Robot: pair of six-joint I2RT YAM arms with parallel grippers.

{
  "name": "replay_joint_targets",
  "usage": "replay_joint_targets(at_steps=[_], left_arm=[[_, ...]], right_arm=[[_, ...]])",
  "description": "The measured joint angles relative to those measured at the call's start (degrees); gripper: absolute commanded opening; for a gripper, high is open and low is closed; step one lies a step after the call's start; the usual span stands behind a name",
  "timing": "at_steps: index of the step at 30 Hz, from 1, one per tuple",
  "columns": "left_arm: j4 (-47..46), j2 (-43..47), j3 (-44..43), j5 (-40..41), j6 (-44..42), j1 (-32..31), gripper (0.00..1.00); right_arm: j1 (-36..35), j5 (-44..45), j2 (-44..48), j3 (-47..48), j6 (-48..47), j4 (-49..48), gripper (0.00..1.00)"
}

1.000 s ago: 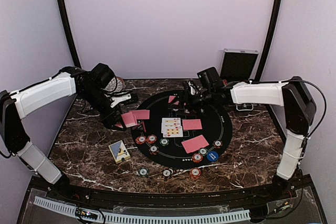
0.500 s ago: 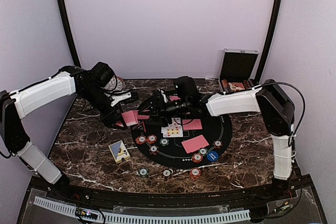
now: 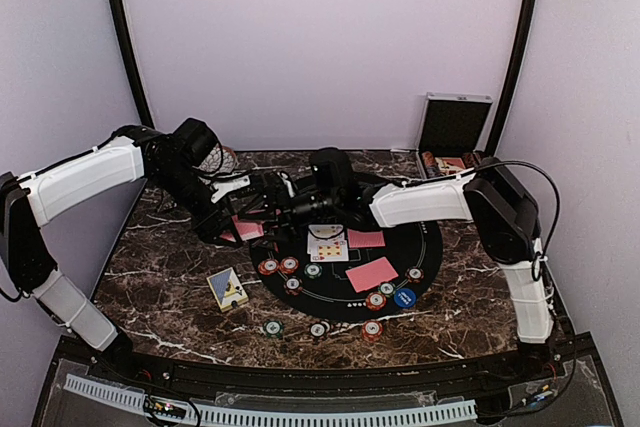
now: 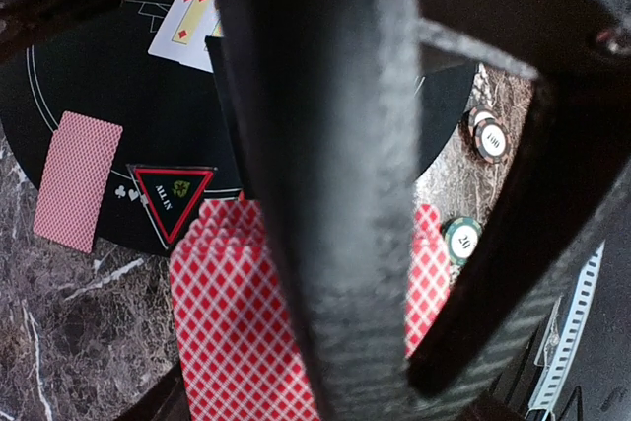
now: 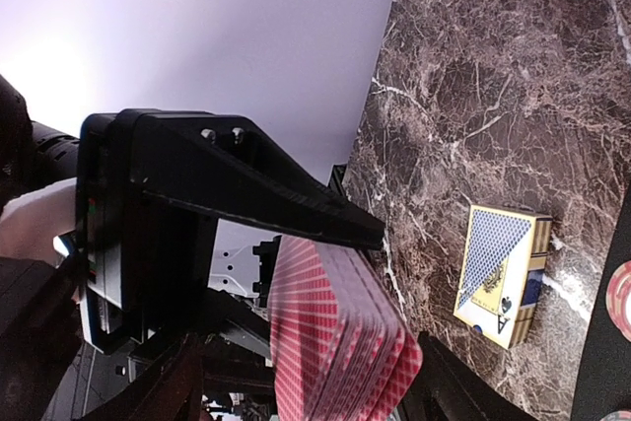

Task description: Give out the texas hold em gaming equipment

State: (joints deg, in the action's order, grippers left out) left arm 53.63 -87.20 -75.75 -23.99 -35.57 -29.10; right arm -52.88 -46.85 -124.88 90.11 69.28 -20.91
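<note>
Marble table [image 3: 480,287], one; round black mat [image 3: 425,237], one. Poker chips: eight on the mat [image 3: 289,265], three off it on the near side [image 3: 318,330]. Face-down cards [image 3: 371,273] on the mat: four. Face-up cards [image 3: 327,242]: overlapping, count unclear. Card box [image 3: 228,288]: one. My left gripper [image 3: 232,231] clamps the red-backed deck [image 5: 335,342] over the mat's left rim. My right gripper [image 3: 258,209] stands wide about the deck's edge; whether it touches, I cannot tell.

The top external view looks down from above and behind at the whole table [image 3: 160,287], with the black mat [image 3: 428,242] mid-frame. The left wrist view looks down, very close, on the red-backed cards [image 4: 227,332] and the mat's edge. The right wrist view, rolled sideways, faces the same cards close up. The card box [image 5: 501,273] at its right also appears lower left in the top view.
</note>
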Motion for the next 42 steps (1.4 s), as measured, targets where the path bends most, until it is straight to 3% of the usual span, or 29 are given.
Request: replay_joint_targets(at_steps=[18, 25, 30, 34, 39, 42], left_arm=[[-0.02, 0.00, -0.42, -0.59, 0.00, 0.00, 0.00], [-0.37, 0.00, -0.42, -0.59, 0.00, -0.04, 0.00], [-0.37, 0.00, -0.42, -0.50, 0.00, -0.04, 0.00], [-0.35, 0.00, -0.42, -0.44, 0.00, -0.04, 0.00], [-0.26, 0.00, -0.42, -0.46, -0.02, -0.04, 0.00], [-0.15, 0.00, -0.42, -0.46, -0.02, -0.04, 0.00]], right_arm=[[0.02, -1.55, -2.78, 1.77, -1.53, 3.67, 0.60], [1.14, -1.57, -0.50, -0.48, -2.80, 3.74, 0.42], [1.92, -1.57, 1.36, -2.27, -2.80, 3.50, 0.37], [2.43, -1.64, 2.08, -3.39, -2.78, 3.15, 0.37], [2.45, -1.40, 2.49, -3.56, -3.02, 3.98, 0.51], [2.43, -1.03, 2.49, -3.50, -3.58, 5.05, 0.54]])
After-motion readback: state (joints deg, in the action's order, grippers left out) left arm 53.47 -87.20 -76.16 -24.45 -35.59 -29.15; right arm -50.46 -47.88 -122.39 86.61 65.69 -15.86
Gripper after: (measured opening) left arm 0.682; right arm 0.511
